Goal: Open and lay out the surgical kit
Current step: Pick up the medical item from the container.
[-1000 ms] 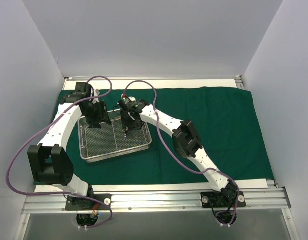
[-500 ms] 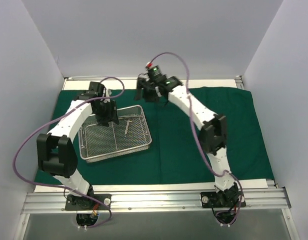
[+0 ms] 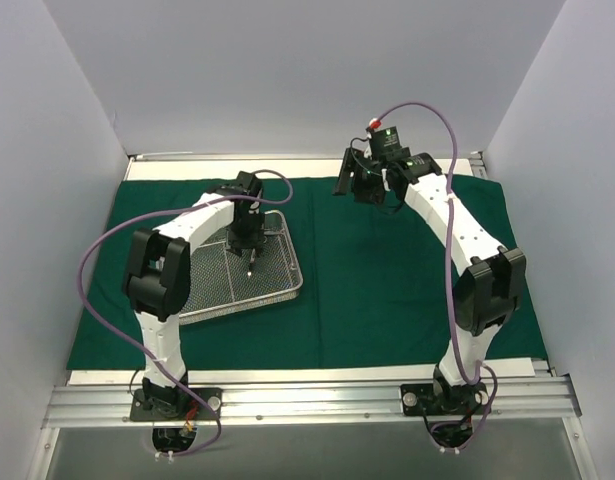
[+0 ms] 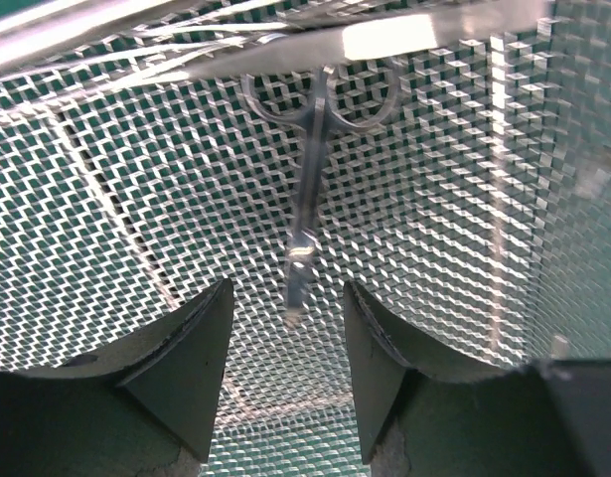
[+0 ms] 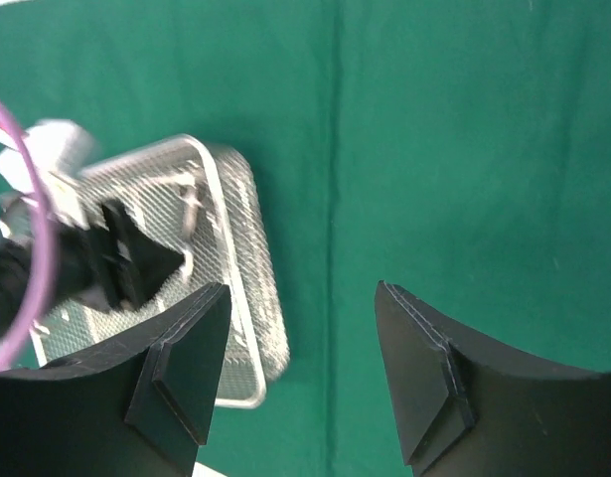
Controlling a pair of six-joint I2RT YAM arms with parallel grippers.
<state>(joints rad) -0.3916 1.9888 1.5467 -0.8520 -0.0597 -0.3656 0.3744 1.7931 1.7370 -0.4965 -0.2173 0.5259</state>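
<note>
The dark green cloth (image 3: 407, 270) lies spread flat over the table. The silver wire-mesh tray (image 3: 277, 292) sits on its left half, also in the right wrist view (image 5: 247, 258). One thin metal scissor-like instrument (image 4: 307, 189) lies in the tray, its ring handles toward the far rim; it also shows in the top view (image 3: 251, 262). My left gripper (image 3: 245, 238) hovers in the tray just short of the instrument's tip, open and empty (image 4: 285, 343). My right gripper (image 3: 365, 190) is raised over the cloth's far edge, open and empty (image 5: 303, 343).
White walls close in the left, back and right. A metal rail (image 3: 307, 400) with both arm bases runs along the near edge. A strip of white table (image 3: 307, 166) shows behind the cloth. The left arm's purple cable (image 5: 27, 248) shows in the right wrist view.
My right gripper has left the tray and swung up and right to the far edge of the cloth. My left gripper has moved right into the tray, over the instrument.
</note>
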